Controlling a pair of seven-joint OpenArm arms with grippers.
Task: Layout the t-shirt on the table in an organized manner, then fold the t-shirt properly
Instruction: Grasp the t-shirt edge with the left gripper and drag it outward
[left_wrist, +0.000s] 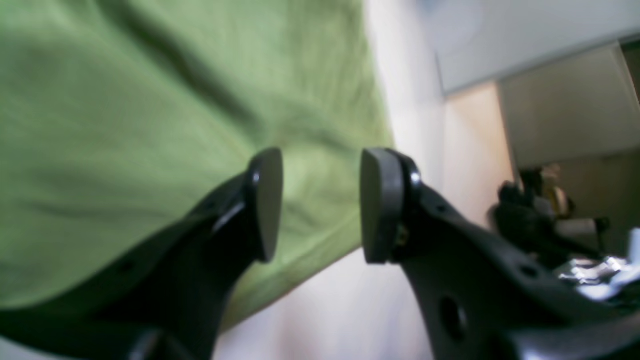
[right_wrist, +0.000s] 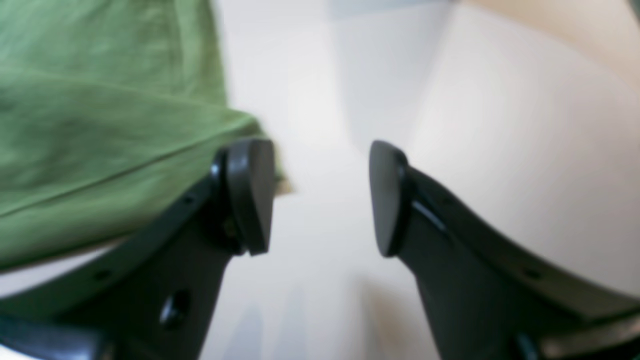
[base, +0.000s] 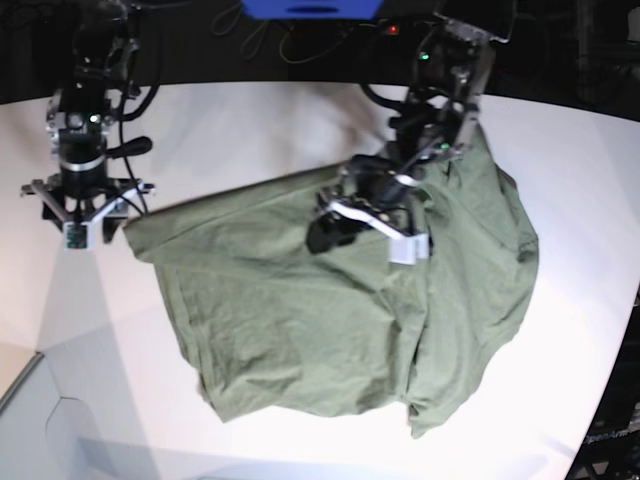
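The soft, wrinkled olive-green cotton t-shirt (base: 340, 320) lies rumpled on the smooth white curved-edged surface (base: 250, 120); both grippers' black jaws stand apart, empty.

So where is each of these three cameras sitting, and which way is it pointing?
Left wrist: rides on the left arm, looking past its open left pincer onto the t-shirt and the table.
Right wrist: rides on the right arm, looking past the open right pincer at bare table, with the shirt's edge beside it.
Base: sits high up, looking down on the whole table, the shirt and both arms.
Shared: all three show the green shirt on the white table.
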